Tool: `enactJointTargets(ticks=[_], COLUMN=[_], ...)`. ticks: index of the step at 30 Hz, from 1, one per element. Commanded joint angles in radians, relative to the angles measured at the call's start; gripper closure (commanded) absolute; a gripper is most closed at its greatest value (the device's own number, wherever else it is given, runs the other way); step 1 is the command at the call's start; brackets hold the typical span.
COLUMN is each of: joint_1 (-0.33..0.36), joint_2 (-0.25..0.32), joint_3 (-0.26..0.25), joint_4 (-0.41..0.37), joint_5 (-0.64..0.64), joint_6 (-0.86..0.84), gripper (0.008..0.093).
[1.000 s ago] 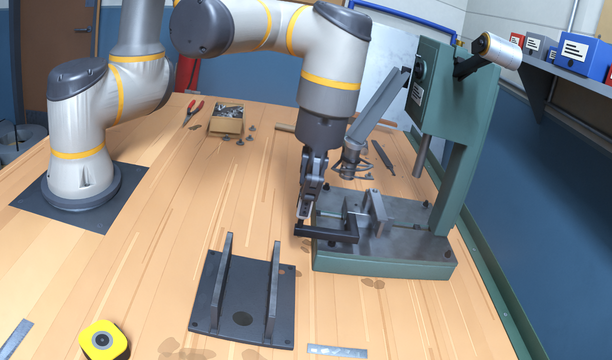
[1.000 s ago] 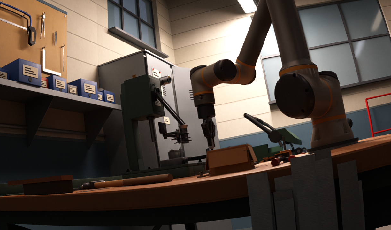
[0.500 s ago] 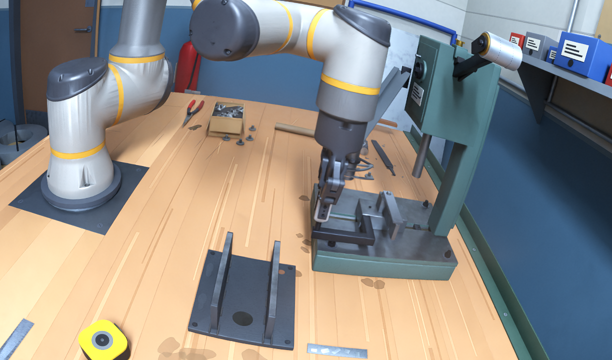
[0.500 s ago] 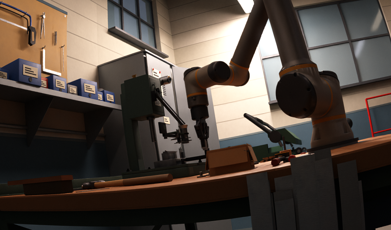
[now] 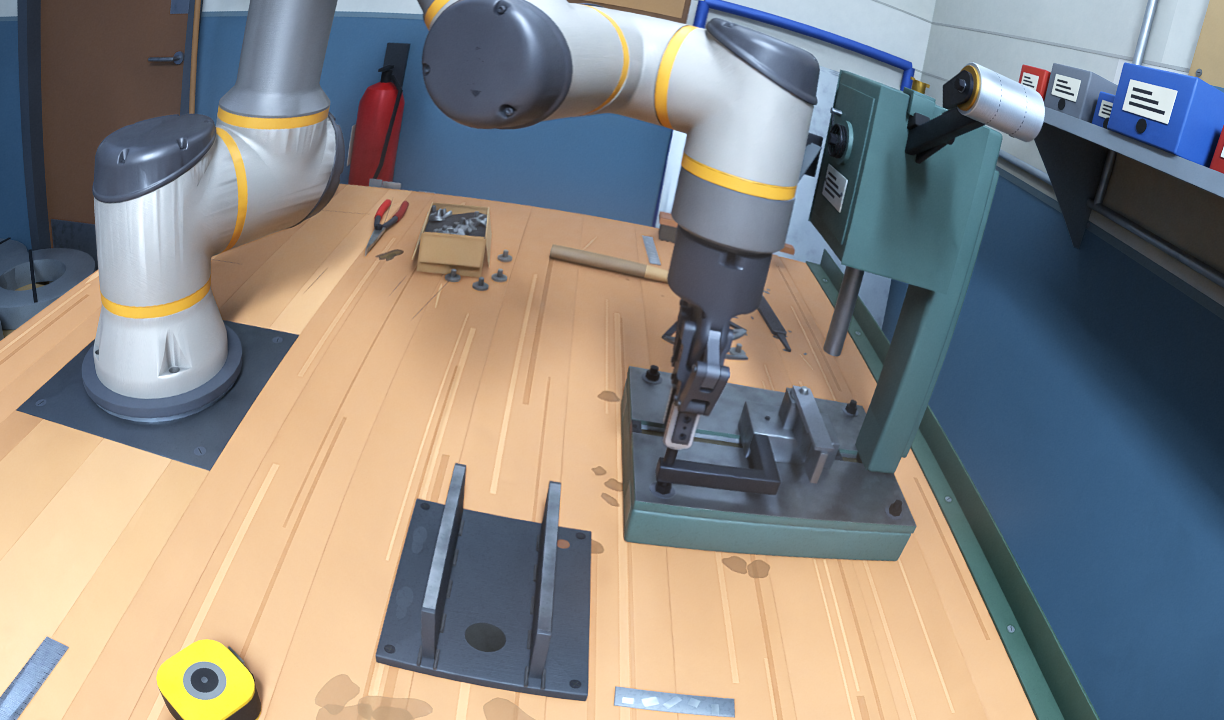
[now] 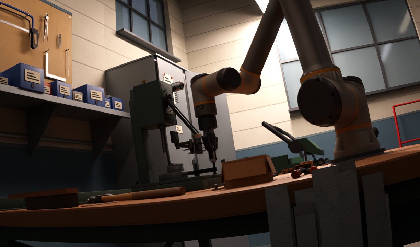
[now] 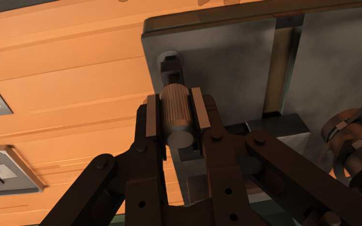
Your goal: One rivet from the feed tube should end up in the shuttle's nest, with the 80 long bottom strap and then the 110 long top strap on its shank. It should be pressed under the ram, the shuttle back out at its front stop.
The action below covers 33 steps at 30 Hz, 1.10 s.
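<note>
The shuttle's knurled handle grip (image 7: 176, 115) sits between my two finger pads in the wrist camera, and my gripper (image 5: 681, 436) is closed on it. The handle's dark U-shaped frame (image 5: 720, 472) runs over the front left of the green press base (image 5: 764, 501), joined to the grey shuttle block (image 5: 782, 436) on the base's steel plate. The straps on the shuttle stand as a grey upright shape (image 5: 809, 421); the rivet is hidden. The ram (image 5: 842, 311) hangs from the green press head (image 5: 903, 192), well above the plate. The feed tube's claw (image 6: 194, 147) hangs just beside my wrist.
Behind the press a hammer (image 5: 609, 263) lies on the bench, with a box of rivets (image 5: 454, 236) and red pliers (image 5: 385, 220) further left. A dark strap rack (image 5: 491, 591) sits in front, a loose metal strip (image 5: 674, 701) and a yellow tape measure (image 5: 206, 682) near the bench's front edge.
</note>
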Motion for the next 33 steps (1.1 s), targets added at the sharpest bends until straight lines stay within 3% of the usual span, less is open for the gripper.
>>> enactJointTargets(ticks=[1,33], joint_1=[0.001,0.013], joint_2=[0.003,0.026], joint_3=[-0.003,-0.03], joint_4=[-0.001,0.003], joint_5=[0.001,0.001], joint_6=[0.001,0.013], gripper=[0.0934,0.0934])
